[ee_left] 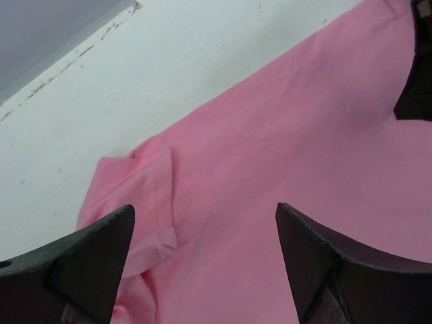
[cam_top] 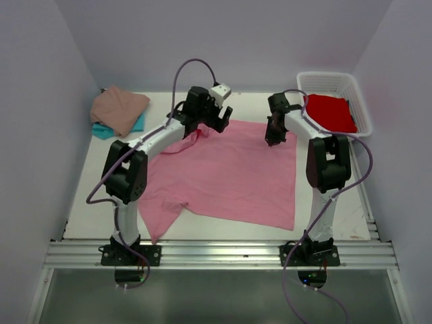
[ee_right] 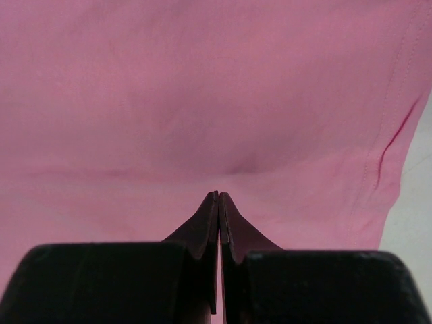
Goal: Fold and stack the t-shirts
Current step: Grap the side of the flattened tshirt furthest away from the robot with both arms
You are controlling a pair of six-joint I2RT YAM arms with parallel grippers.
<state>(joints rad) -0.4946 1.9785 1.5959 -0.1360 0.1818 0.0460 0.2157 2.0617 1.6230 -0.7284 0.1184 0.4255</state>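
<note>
The bright pink t-shirt (cam_top: pixel 236 175) lies spread flat on the table (cam_top: pixel 84 202), its long axis running left to right, with sleeves toward the left arm and hem toward the right. The left tool (cam_top: pixel 219 123) hangs released over the far sleeve. The right tool (cam_top: pixel 275 135) is clenched, its tips over the shirt, in from its far edge; I cannot tell whether it pinches cloth.

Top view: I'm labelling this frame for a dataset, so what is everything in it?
table: 1, white, under everything
pink shirt: 1, bright pink, spread out in the middle
teal shirt: 1, teal, far left corner
tan shirt: 1, dusty tan-pink, folded, on teal shirt
basket: 1, white, far right corner
red shirt: 1, red, inside basket
left gripper: 1, black, open, over pink shirt's far left
right gripper: 1, black, shut, over pink shirt's far right
</note>
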